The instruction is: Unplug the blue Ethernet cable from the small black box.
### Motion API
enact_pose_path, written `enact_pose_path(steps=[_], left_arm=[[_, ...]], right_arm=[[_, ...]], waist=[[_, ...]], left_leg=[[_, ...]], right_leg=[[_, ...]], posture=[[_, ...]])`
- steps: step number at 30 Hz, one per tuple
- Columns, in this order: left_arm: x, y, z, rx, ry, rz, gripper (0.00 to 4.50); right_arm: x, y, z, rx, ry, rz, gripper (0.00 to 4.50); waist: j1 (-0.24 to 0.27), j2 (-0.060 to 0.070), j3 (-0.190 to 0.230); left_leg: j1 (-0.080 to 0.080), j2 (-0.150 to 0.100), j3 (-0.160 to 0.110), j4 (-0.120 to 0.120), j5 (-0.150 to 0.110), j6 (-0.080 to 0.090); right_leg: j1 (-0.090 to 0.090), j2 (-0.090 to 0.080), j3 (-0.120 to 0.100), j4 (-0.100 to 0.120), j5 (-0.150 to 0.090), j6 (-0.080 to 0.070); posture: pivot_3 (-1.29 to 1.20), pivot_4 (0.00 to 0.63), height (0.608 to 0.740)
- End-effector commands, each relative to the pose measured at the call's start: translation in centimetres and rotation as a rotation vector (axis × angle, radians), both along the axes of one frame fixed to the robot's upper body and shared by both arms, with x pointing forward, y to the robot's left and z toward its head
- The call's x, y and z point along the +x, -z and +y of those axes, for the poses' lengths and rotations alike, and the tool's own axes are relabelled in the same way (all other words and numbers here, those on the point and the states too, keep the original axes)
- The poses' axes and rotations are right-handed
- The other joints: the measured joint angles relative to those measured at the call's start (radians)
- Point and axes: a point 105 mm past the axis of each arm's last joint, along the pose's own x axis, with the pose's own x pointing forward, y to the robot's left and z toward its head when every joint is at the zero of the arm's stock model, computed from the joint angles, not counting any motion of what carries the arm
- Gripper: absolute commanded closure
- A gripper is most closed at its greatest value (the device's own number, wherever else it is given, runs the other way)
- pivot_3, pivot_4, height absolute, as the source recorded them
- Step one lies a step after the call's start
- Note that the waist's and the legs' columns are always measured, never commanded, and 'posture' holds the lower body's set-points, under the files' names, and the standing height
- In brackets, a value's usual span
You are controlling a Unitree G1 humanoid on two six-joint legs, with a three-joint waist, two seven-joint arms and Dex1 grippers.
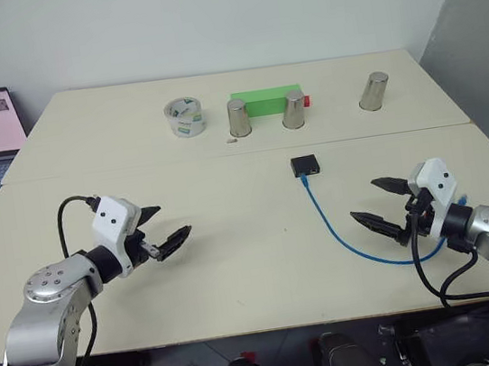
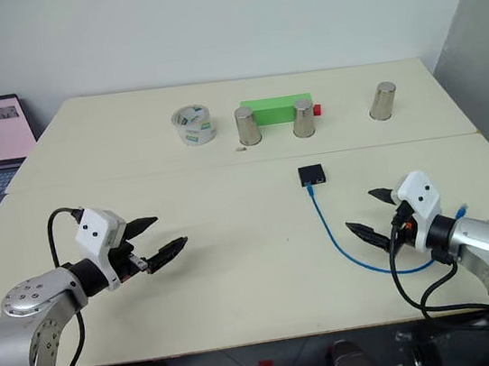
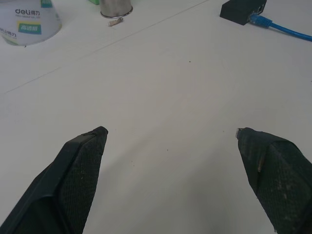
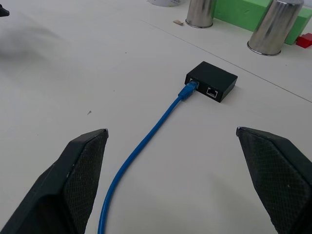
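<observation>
My left gripper (image 1: 161, 227) spread wide at lower left, my right gripper (image 1: 382, 201) spread wide at lower right, blue Ethernet cable (image 1: 328, 223) still plugged into small black box (image 1: 306, 165), centre frame

Head stereo pair looks down over table (image 1: 234, 239); wrist cameras low, close, sharing small black box (image 4: 211, 81).

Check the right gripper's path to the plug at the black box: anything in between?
Nothing visible. Bare table lies between the open right gripper and the small black box; the blue cable itself runs along that path, and the steel cups stand beyond the box.
</observation>
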Motion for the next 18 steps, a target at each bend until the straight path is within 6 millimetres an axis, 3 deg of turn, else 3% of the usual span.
enact_pose_path(steps=[1,9,12,18], left_arm=[[-0.3,-1.6,-0.2,0.009,0.032,-0.06,0.0],[-0.2,-1.0,-0.5,0.035,0.04,-0.062,0.0],[0.0,-0.9,-1.1,0.03,0.059,-0.06,0.0],[0.3,-0.5,-3.1,0.021,0.135,-0.024,0.0]], right_arm=[[-0.2,-1.0,-0.3,-0.01,-0.001,-0.045,0.02],[-0.2,-0.6,-0.1,-0.013,0.016,-0.047,0.02],[0.2,-0.4,0.8,0.009,0.023,-0.048,0.02],[4.7,1.8,2.9,0.076,0.214,-0.04,0.02]], waist=[[0.0,0.0,0.0],[0.0,0.0,0.0],[0.0,0.0,0.0],[-0.011,0.0,0.0]], left_leg=[[0.0,0.0,0.0,0.0,0.0,0.0],[0.0,0.0,0.0,0.0,0.0,0.0],[0.0,0.0,0.0,0.0,0.0,0.0],[0.0,0.0,0.0,0.001,0.0,0.0]], right_leg=[[0.0,0.0,0.0,0.0,0.0,0.0],[0.0,0.0,0.0,0.0,0.0,0.0],[0.0,0.0,0.0,0.0,0.0,0.0],[0.0,0.0,0.0,0.002,0.001,0.001]], posture=[[0.0,0.15,0.74],[0.0,0.15,0.74],[0.0,0.15,0.74],[0.0,0.15,0.74]])
